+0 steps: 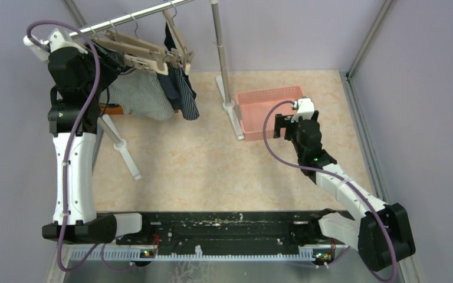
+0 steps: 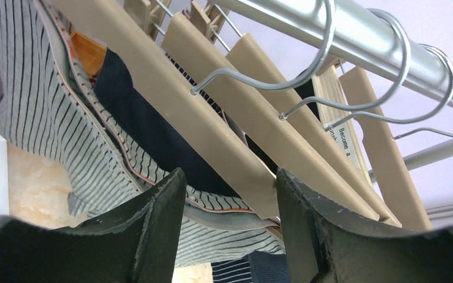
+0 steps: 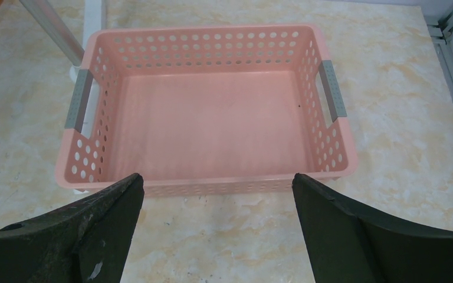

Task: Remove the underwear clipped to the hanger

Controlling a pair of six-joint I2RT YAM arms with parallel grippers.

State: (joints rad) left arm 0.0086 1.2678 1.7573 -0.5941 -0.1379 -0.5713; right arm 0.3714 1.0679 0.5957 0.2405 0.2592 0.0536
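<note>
Grey striped underwear (image 1: pixel 144 94) and navy underwear (image 1: pixel 183 94) hang clipped to beige wooden hangers (image 1: pixel 147 53) on a metal rail. My left gripper (image 1: pixel 107 62) is raised at the left end of the hangers. In the left wrist view it (image 2: pixel 230 183) is open, and the low end of one hanger bar (image 2: pixel 212 130) and the striped underwear (image 2: pixel 41 118) lie just beyond its fingertips. It holds nothing. My right gripper (image 1: pixel 283 127) is open and empty, low in front of the pink basket (image 1: pixel 253 124); the right wrist view shows it (image 3: pixel 217 183) a little short of the basket's near wall.
The pink basket (image 3: pixel 212 41) holds nothing. The rail (image 1: pixel 135 17) rests on an upright pole (image 1: pixel 221 53) with white feet (image 1: pixel 124 153) on the beige floor. Pale lavender walls close in the left, back and right.
</note>
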